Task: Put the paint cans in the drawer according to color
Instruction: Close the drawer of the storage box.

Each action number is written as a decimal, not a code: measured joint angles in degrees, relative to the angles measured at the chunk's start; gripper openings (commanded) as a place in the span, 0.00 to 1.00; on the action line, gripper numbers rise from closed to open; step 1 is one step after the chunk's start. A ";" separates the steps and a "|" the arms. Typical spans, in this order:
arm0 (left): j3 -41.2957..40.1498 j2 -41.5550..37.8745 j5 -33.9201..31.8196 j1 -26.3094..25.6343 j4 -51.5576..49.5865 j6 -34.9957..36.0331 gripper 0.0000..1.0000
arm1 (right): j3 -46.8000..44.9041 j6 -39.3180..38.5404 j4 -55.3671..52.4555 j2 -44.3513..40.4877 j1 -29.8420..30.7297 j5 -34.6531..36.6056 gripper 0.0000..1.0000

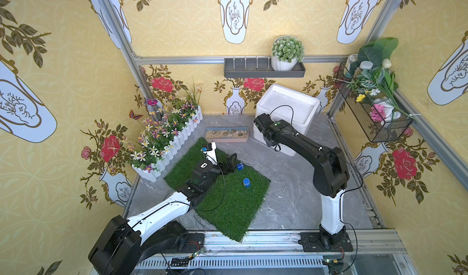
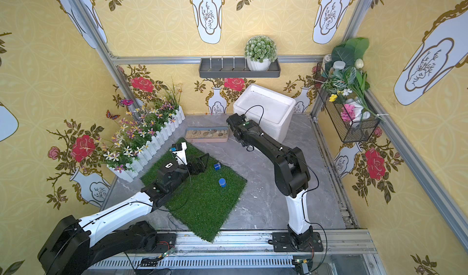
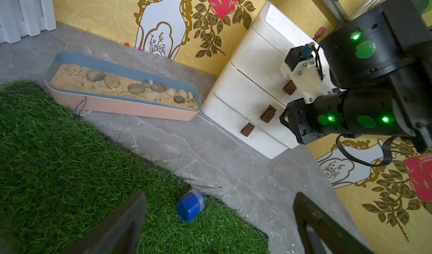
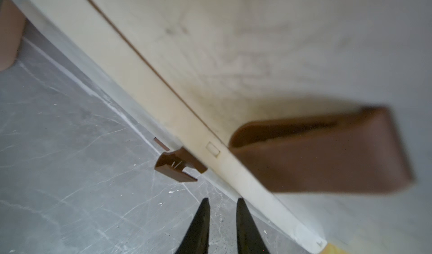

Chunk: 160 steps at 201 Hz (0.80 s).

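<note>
On the green grass mat (image 1: 228, 205), we see the left gripper (image 3: 218, 195) well above the turf, its fingers spread wide and empty. A blue paint can (image 3: 190, 205) lies on its side just ahead of them at the mat's edge. A second blue can (image 1: 247, 182) stands upright nearer the mat's middle, apart from the first. A stretch of grey floor (image 1: 286, 185) lies between the mat and the white drawer chest (image 1: 286, 104), which stands against the back wall with all three drawers pushed in, each bearing a brown handle (image 3: 268, 113). The right arm (image 1: 304, 144) reaches across the chest's front and hides part of it in both top views. The right gripper (image 4: 222, 200) hangs close to that front near the handles, its fingers drawn almost together with a slim gap and nothing between them; we cannot tell whether it touches the chest. A sand tray (image 1: 226, 140) with pebbles sits just beside the chest, and a white picket planter (image 1: 177, 137) of flowers borders the mat's far side.
</note>
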 measured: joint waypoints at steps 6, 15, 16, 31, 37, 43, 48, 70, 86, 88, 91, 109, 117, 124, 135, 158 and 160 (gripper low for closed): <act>0.13 0.00 0.15 0.02 -0.24 -0.04 1.00 | 0.24 -0.48 -0.02 0.31 -0.17 0.33 0.24; 0.22 0.00 0.33 0.04 -0.46 -0.22 1.00 | 0.57 -0.94 -0.02 0.74 -0.37 0.50 0.24; 0.24 0.00 0.31 0.04 -0.50 -0.20 1.00 | 0.61 -1.03 -0.02 0.81 -0.39 0.52 0.24; 0.26 0.00 0.31 0.04 -0.57 -0.28 1.00 | 0.92 -1.92 0.02 1.22 -0.83 0.79 0.25; 0.28 0.02 0.31 0.04 -0.59 -0.39 1.00 | 0.94 -2.12 0.02 1.29 -1.05 1.01 0.25; 0.37 0.04 0.31 0.04 -0.70 -0.42 1.00 | 0.94 -2.19 0.00 1.29 -1.25 1.18 0.25; 0.48 0.07 0.33 0.04 -0.74 -0.44 1.00 | 0.96 -2.29 0.00 1.29 -1.42 1.18 0.25; 0.70 0.50 0.57 0.04 -0.59 -1.20 1.00 | 0.52 -2.36 0.31 0.04 -1.16 0.63 0.32; 0.90 1.44 1.66 0.04 -0.26 -1.22 1.00 | -3.76 -3.58 2.60 -5.35 0.74 -1.03 0.37; 0.92 1.66 1.86 0.04 -0.07 -1.22 1.00 | -4.55 -3.63 2.97 -6.36 1.18 -1.51 0.38; 0.94 1.92 2.03 0.04 0.11 -1.22 1.00 | -5.44 -3.63 3.48 -7.54 1.70 -1.77 0.39; 1.18 4.00 4.50 0.04 1.97 -1.25 1.00 | -12.63 -3.56 7.45 -16.68 4.87 -6.97 0.47; 1.53 5.70 6.27 0.04 3.69 -1.27 1.00 | -16.17 -2.95 9.35 -21.09 5.55 -9.79 0.50; 2.10 7.26 7.91 0.04 4.87 -1.29 1.00 | -19.69 -1.81 11.43 -25.20 5.73 -12.26 0.54; 3.63 10.12 10.88 0.04 6.40 -1.90 1.00 | -25.20 0.63 14.03 -31.76 6.01 -16.74 0.60; 8.39 17.03 17.29 0.04 9.35 -3.02 0.98 | -36.37 6.27 21.66 -44.87 5.99 -24.83 0.74; 8.79 17.59 17.84 0.04 9.49 -3.08 0.98 | -36.89 6.54 22.08 -45.46 5.99 -25.14 0.75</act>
